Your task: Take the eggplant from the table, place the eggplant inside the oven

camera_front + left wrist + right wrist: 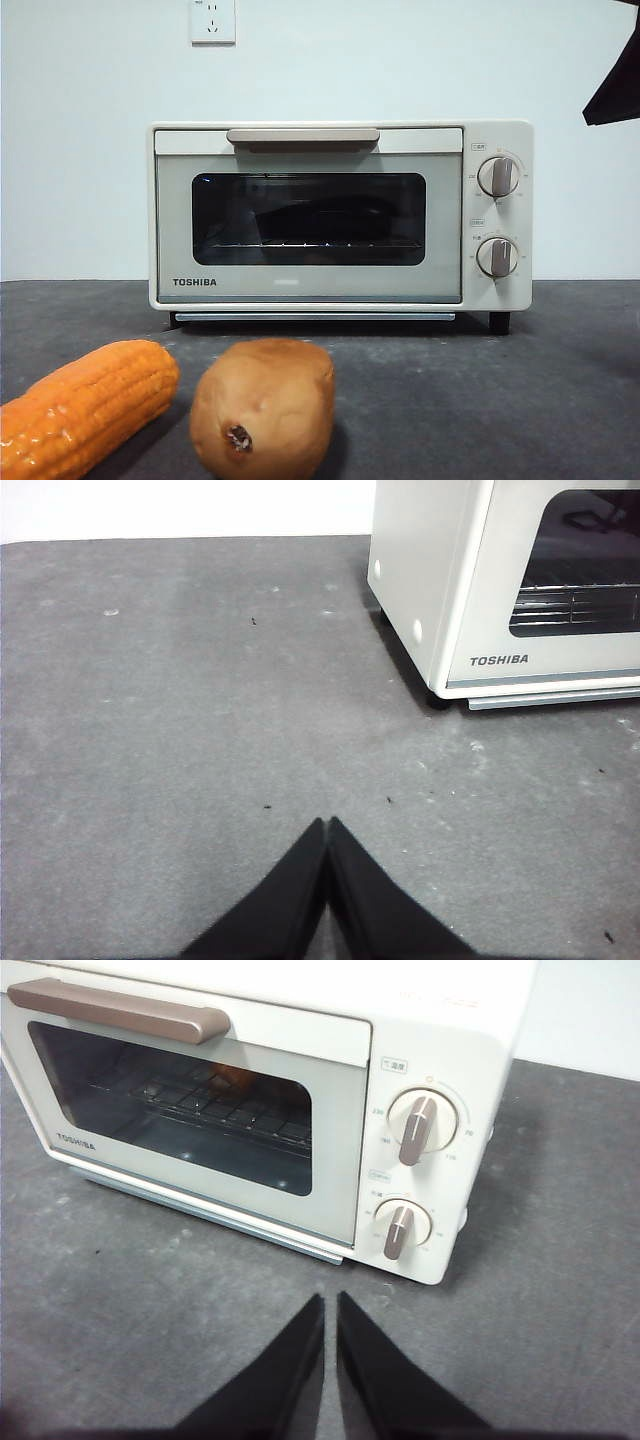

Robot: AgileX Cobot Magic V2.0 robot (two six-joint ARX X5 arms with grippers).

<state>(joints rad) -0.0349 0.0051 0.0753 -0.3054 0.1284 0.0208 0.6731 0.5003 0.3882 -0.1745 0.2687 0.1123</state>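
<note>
Cream-white Toshiba toaster oven (pixel 340 215) stands on the dark grey matte counter (pixel 500 400) with its door closed. Behind the dark glass a dim, dark elongated shape (pixel 330 215) lies on the wire rack, possibly the eggplant; I cannot tell. An orange corn cob (pixel 85 405) and a brown potato (pixel 262 408) lie near the front. The left gripper (pixel 327 825) and right gripper (pixel 330 1302) hang empty over bare counter, jaws pressed nearly together.
</note>
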